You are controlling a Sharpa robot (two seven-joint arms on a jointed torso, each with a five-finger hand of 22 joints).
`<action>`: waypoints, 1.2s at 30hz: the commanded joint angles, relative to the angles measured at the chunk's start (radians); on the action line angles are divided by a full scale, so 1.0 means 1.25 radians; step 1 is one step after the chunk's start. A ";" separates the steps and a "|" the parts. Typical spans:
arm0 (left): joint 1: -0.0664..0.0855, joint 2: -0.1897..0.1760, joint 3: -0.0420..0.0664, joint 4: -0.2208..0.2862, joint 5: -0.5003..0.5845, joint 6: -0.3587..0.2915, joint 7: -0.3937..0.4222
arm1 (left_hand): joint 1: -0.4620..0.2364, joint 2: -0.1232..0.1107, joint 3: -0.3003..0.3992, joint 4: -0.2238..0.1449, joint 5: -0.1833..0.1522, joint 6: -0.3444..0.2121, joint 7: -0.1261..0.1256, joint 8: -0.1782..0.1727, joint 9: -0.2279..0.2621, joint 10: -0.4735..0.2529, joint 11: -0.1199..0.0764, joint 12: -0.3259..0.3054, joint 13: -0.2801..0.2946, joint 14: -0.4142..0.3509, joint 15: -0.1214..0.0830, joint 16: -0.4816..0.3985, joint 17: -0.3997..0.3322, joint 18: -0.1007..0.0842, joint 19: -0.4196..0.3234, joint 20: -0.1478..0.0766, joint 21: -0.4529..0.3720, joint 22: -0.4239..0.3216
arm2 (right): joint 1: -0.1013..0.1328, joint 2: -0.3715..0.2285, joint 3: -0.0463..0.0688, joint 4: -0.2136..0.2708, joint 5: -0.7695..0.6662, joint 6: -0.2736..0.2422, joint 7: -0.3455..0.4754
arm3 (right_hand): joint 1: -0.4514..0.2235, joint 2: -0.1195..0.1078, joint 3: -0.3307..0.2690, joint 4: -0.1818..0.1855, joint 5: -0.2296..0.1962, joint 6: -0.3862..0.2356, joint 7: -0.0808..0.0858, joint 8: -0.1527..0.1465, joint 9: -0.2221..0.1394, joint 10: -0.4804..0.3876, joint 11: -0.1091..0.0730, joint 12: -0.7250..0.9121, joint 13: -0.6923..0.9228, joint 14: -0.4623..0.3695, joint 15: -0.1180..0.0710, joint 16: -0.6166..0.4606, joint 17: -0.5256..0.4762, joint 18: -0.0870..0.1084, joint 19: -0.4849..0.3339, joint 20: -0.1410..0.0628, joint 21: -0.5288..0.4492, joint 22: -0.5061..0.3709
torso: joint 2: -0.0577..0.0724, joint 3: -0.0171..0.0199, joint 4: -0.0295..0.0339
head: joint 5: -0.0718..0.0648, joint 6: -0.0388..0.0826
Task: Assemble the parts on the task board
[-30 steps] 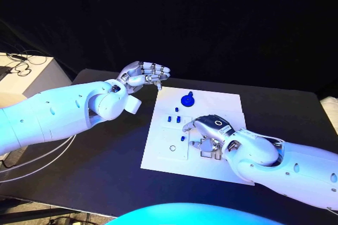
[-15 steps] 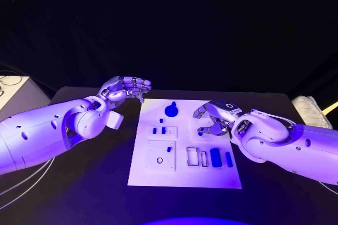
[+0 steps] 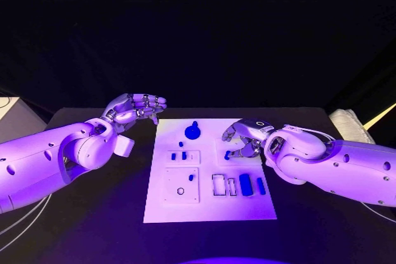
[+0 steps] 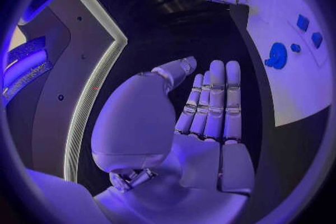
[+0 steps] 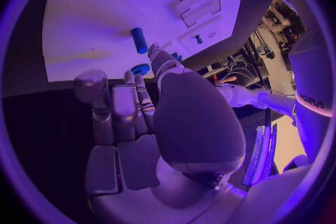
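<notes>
The white task board (image 3: 210, 209) lies in the middle of the black table. On it I see a round blue knob (image 3: 193, 130) at the far end, small blue pegs (image 3: 178, 156) in a framed block, and two long blue parts (image 3: 252, 185) lying at the near right. My right hand (image 3: 242, 139) hovers over the board's far right, holding nothing. A short blue peg (image 3: 228, 155) (image 5: 139, 40) lies loose on the board just past its fingertips. My left hand (image 3: 136, 107) (image 4: 210, 106) is raised beside the board's far left corner, fingers straight and empty.
Two empty rectangular slots (image 3: 224, 185) sit left of the long blue parts. A square plate with an oval hole (image 3: 181, 190) occupies the board's near left. Black table (image 3: 99, 218) surrounds the board. A pale object (image 3: 347, 123) lies at the table's far right edge.
The camera has shifted. My right hand has drawn away from the slots at the near right and moved toward the board's far end, uncovering the long blue parts. The left hand stays raised.
</notes>
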 commanded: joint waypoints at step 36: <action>0.000 -0.002 0.000 0.002 0.002 0.010 0.005 | 0.003 0.005 0.002 -0.005 0.003 -0.003 -0.002 0.003 0.000 -0.006 0.002 0.005 -0.002 -0.001 0.004 -0.006 -0.001 0.005 0.000 0.001 0.006 0.002 | -0.018 0.039 -0.006 -0.038 -0.036 0.038 -0.011 | 0.029 0.001 0.204 0.051 -0.030 0.091 0.000 0.025 -0.009 0.118 -0.017 -0.003 0.000 0.033 -0.013 0.047 0.063 -0.024 0.051 -0.011 0.081 0.100 | 0.001 -0.0004 -0.0002 | -0.006 -0.013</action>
